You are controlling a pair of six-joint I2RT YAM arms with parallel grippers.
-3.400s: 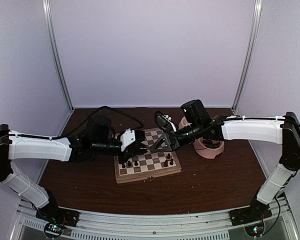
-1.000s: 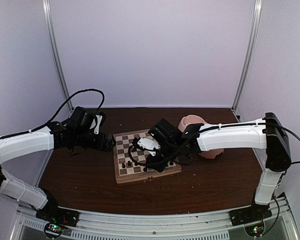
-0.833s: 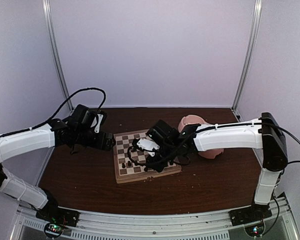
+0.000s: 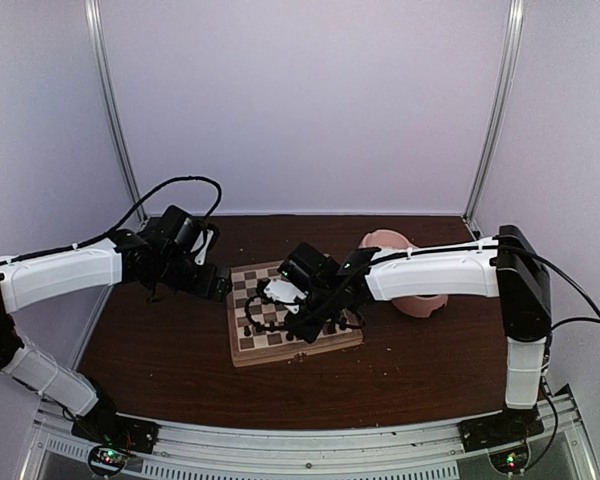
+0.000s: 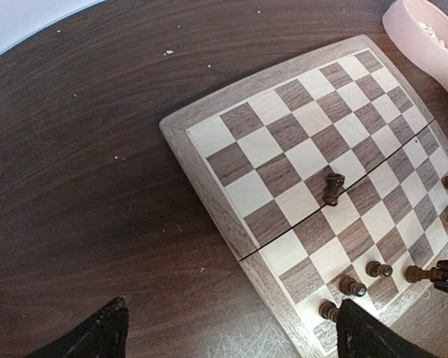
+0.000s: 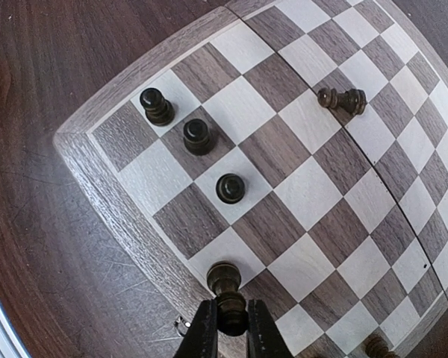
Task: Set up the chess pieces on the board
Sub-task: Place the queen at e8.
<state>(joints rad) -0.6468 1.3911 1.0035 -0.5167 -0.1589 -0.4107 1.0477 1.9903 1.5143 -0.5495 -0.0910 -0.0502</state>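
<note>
- One pink double bowl (image 5: 422,37), cream pieces (image 5: 434,30) inside, sits just beside the board's (image 5: 284,134) far corner.
- From above, my right arm (image 4: 430,275) hides part of the board.
- My left gripper (image 5: 231,339) hangs spread wide, empty, over the table (image 5: 82,149) at the board's left edge.
- Six dark chess pieces (image 6: 197,136) on my right wrist view: three upright, one toppled, one cropped, one clamped in the right gripper (image 6: 230,328).

Soft, even light fills every view, brightest on the pale walls (image 4: 310,110). The top view is slightly soft. Both wrist views are sharp but bow the edges of the board (image 6: 89,179); the chess pieces (image 6: 197,136) cast short faint shadows, and the desk (image 5: 82,149) shows a dull sheen.
</note>
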